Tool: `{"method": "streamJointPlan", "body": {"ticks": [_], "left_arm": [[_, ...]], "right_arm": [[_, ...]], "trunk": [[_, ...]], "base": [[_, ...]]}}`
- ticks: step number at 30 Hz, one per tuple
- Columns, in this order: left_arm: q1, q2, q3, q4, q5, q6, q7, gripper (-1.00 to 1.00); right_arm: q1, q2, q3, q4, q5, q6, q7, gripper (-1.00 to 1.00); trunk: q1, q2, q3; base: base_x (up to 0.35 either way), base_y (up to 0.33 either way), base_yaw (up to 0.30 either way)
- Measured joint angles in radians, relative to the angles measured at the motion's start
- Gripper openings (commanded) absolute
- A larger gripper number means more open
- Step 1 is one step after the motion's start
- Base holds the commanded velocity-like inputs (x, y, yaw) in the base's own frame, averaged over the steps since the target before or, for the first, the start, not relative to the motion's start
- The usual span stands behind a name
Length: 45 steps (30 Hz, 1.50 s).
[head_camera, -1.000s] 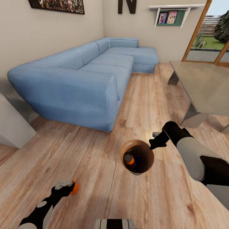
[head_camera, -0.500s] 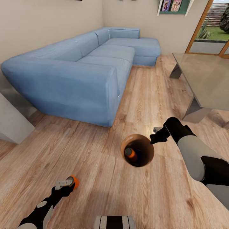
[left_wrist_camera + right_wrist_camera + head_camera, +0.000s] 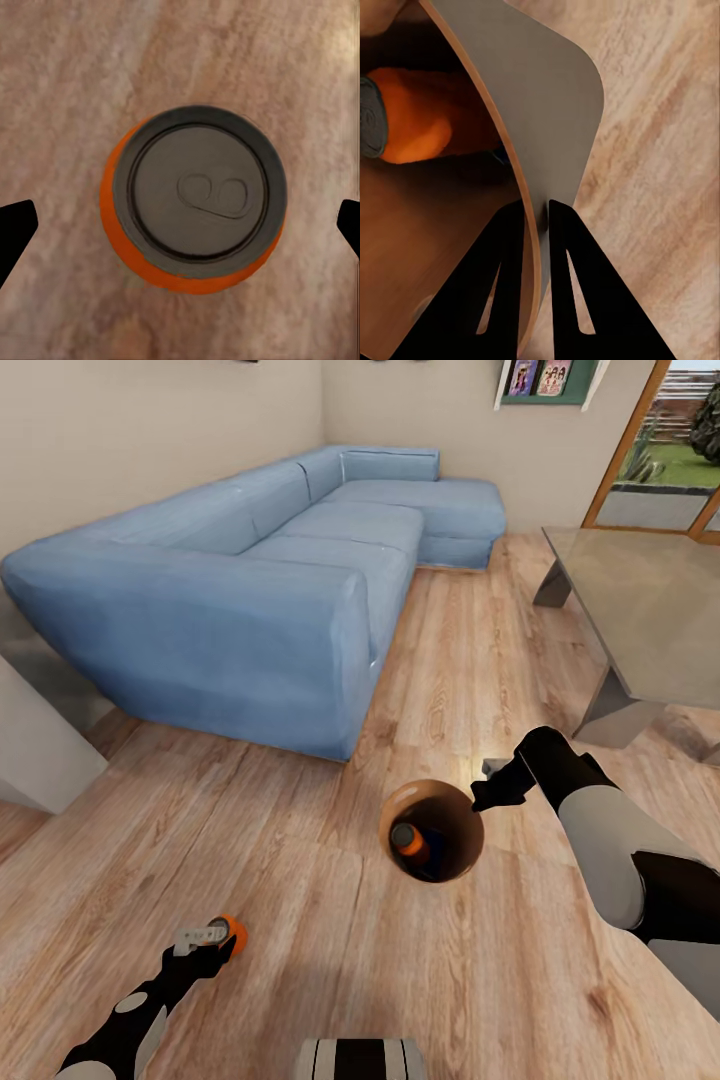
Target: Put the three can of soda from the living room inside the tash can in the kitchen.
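Observation:
The tash can (image 3: pixel 447 807), a brown round bin, stands on the wood floor in front of me. An orange can of soda (image 3: pixel 408 841) lies inside it, seen again in the right wrist view (image 3: pixel 424 116). My right gripper (image 3: pixel 481 796) is shut on the bin's rim, one finger on each side of the wall (image 3: pixel 556 112). Another orange can of soda (image 3: pixel 235 932) with a grey top (image 3: pixel 204 193) stands on the floor at the lower left. My left gripper (image 3: pixel 203 938) hovers over it, open, its fingertips (image 3: pixel 15 232) wide apart on either side and clear of the can.
A light blue corner sofa (image 3: pixel 250 590) fills the left and back. A grey low table (image 3: pixel 640 610) stands at the right, close behind my right arm. A white block (image 3: pixel 35 745) sits at the left edge. Wood floor (image 3: pixel 300 840) lies between sofa and bin.
The head view has tilted down a little, so the whole picture shifted. Both arms, the bin and the cans keep their places relative to each other.

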<state>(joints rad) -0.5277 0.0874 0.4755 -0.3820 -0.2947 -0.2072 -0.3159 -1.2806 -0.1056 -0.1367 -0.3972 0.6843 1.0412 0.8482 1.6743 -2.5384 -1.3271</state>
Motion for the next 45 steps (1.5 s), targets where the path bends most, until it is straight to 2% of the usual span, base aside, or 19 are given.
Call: {"method": "streamJointPlan", "body": {"ticks": [6,11,19,26,37,38,45], "left_arm": [[0.000,0.000,0.000,0.000,-0.001,-0.002,0.000,1.00],[0.001,0.000,0.000,0.000,-0.001,-0.002,0.000,1.00],[0.000,0.000,0.000,0.000,0.005,0.000,0.002,1.00],[0.000,0.000,0.001,-0.001,0.006,0.003,0.002,1.00],[0.000,0.001,0.000,-0.002,0.006,0.002,0.001,1.00],[0.001,0.001,0.000,-0.002,0.005,0.000,0.001,-1.00],[0.000,0.000,0.000,-0.002,0.008,0.003,0.006,-1.00]], "right_arm": [[0.000,0.000,0.004,-0.001,0.015,-0.007,-0.001,-1.00],[0.001,0.001,0.004,0.000,-0.001,-0.001,0.000,-1.00],[0.001,0.001,0.006,0.000,0.005,-0.003,-0.001,-1.00],[0.002,0.002,0.008,0.001,0.008,-0.004,-0.001,-1.00],[0.002,0.001,0.009,0.001,0.008,-0.004,-0.001,-1.00],[0.002,0.001,0.010,0.001,0.009,-0.004,-0.001,-1.00],[0.003,0.003,0.009,0.001,0.004,-0.002,-0.001,-1.00]], "trunk": [[0.000,0.000,0.000],[0.000,0.000,0.000],[0.000,0.000,0.000],[0.003,-0.002,-0.027],[0.003,-0.002,-0.027],[0.003,-0.002,-0.027],[0.003,-0.002,-0.027]], "base": [[0.090,-0.065,0.000],[0.012,-0.009,0.000],[0.002,-0.001,0.000],[0.000,0.000,0.000],[0.000,0.000,0.000],[0.000,0.000,0.000],[0.000,0.000,0.000]]}}
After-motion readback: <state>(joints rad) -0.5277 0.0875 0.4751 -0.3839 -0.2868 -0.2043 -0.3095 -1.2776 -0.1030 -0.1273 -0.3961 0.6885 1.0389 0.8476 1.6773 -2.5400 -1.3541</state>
